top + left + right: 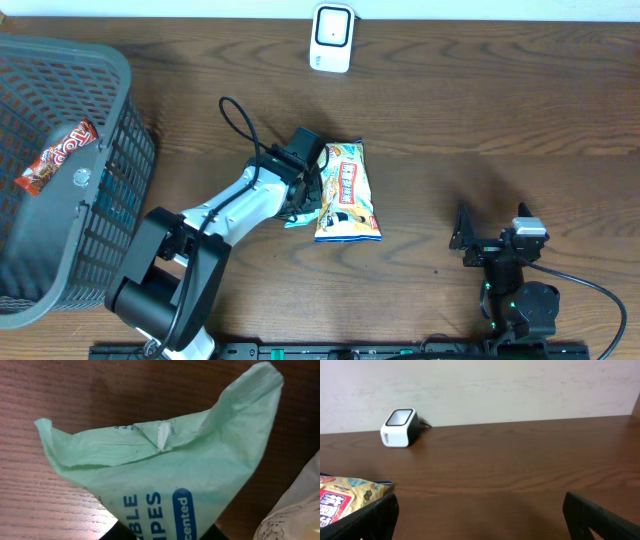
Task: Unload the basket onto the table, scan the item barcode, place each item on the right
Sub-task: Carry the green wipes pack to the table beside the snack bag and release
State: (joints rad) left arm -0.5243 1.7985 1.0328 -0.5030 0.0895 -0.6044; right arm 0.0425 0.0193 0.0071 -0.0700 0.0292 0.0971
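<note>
The pale green wipes pack is clenched in the left hand at mid-desk, its crumpled end fanning out over the wood. Its teal corner touches the left edge of a yellow snack bag lying flat on the desk. The white barcode scanner stands well apart at the far edge. A grey basket on the left holds a candy bar. The right hand rests released, fingers spread wide, near the front right.

Left end effector narrow, right wide.
</note>
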